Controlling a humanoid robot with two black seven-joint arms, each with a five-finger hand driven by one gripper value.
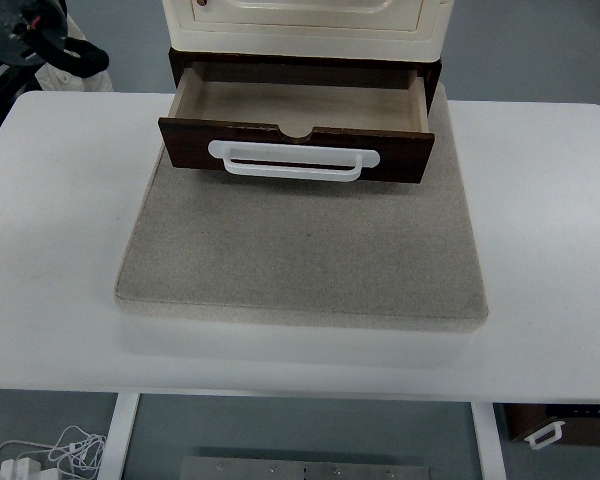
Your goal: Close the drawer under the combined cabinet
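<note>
White table (60, 260), grey mat (300, 250); drawer (296, 150) pulled open under cabinet (305, 25); no robot hand visible, state unknown.

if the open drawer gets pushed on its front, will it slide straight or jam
The drawer looks empty, so probably light. It sits slightly skewed in the cabinet, so an off-centre push may bind; pressing near the middle of the white handle seems safer. The grey mat likely resists sliding.

A mat (300, 250) lies centred on the table (50, 250). At the mat's far edge stands the cabinet (305, 25). Beneath it the drawer (298, 125) projects forward over the mat, its handle (293, 160) on the front panel facing the near side.
</note>
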